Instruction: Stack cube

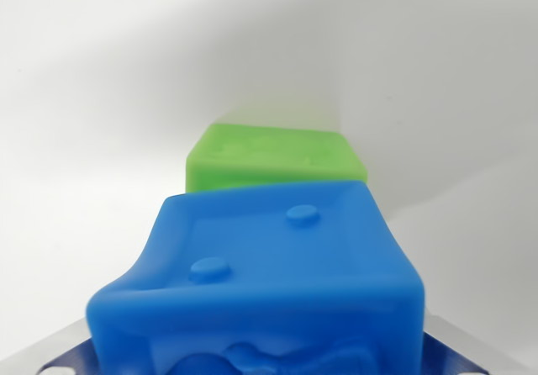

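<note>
in the wrist view, a plain white surface [101,97] fills the background, with soft shadows falling across its upper right. nothing stands between the two cubes. a green soft-plastic cube [273,158] sits on the white surface past the middle of the frame, its lower part hidden behind a blue soft-plastic cube [269,282]. the blue cube looms close to the camera, tilted, two round studs on its top face. metal parts of the gripper show at the bottom corners; whether its jaws clamp the blue cube cannot be told.
</note>
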Robot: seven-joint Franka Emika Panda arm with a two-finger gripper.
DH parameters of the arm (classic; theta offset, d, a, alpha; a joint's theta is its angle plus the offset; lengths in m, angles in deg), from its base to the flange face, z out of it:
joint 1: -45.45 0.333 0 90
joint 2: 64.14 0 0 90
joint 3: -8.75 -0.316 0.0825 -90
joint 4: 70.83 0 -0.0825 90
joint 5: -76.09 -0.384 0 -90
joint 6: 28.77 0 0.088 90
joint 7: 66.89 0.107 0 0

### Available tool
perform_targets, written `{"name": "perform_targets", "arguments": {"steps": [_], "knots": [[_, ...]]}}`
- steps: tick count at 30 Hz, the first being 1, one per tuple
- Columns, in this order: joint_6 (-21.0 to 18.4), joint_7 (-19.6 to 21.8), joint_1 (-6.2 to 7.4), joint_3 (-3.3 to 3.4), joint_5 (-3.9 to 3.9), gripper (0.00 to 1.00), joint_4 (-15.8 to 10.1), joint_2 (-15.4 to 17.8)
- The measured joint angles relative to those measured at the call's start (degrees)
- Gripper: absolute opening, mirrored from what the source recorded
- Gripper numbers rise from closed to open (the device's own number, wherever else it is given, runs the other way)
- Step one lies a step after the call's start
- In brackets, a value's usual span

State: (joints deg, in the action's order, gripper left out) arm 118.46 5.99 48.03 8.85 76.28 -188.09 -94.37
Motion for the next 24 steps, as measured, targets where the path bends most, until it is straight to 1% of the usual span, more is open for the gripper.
{"name": "perform_targets", "arguments": {"steps": [14,15,24], "knots": [[0.89,0.0,0.0,0.0,0.0,0.0,0.16,-0.95],[0.89,0.0,0.0,0.0,0.0,1.0,0.16,-0.96],[0.91,0.0,0.0,0.0,0.0,1.0,0.17,-0.96]]}}
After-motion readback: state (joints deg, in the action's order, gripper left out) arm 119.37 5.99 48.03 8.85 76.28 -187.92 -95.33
